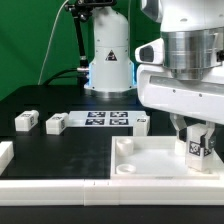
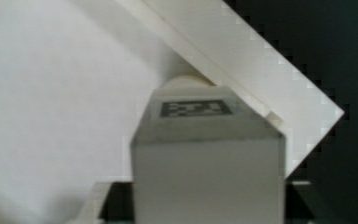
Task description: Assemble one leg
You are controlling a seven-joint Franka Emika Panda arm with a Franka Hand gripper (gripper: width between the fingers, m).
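Note:
My gripper point(image 1: 196, 138) is shut on a leg point(image 1: 197, 148), a chunky white block with a marker tag, and holds it upright over the right part of the large white square tray-like piece point(image 1: 150, 160). In the wrist view the leg point(image 2: 202, 150) runs out from between my gripper's point(image 2: 208, 208) dark fingers. Its tagged end sits by a corner of the tray-like piece point(image 2: 69, 100). Whether the leg touches the piece cannot be told. Three more legs lie on the black table: two on the exterior view's left point(image 1: 25, 121) point(image 1: 56, 124) and one point(image 1: 143, 122) behind the tray-like piece.
The marker board point(image 1: 108, 119) lies flat at the table's middle back. The robot's white base point(image 1: 108, 60) stands behind it. A white part point(image 1: 5, 153) shows at the exterior view's left edge. A green curtain hangs behind.

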